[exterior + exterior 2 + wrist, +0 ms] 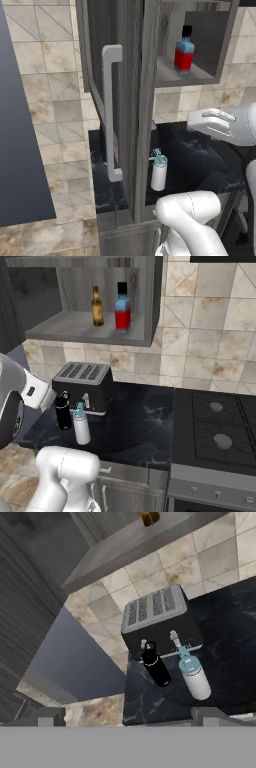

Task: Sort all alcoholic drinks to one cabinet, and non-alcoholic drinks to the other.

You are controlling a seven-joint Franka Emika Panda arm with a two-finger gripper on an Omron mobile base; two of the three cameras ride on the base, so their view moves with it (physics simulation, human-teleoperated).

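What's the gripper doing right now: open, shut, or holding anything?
Gripper: open, holding nothing, with the black bottle and the white teal-lidded bottle standing on the counter ahead of it.

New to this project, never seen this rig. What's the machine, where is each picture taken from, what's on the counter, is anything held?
It is a rendered kitchen with a white robot arm on a driving base. Two pictures come from cameras on the base, behind the arm to its left and right. The third looks along the gripper, whose jaws stand open and hold nothing.

On the black counter stand a toaster, a small black bottle and a white bottle with a teal lid, close together. In the open wall cabinet above stand an amber beer bottle and a red-and-blue bottle. A stove sits to the right.
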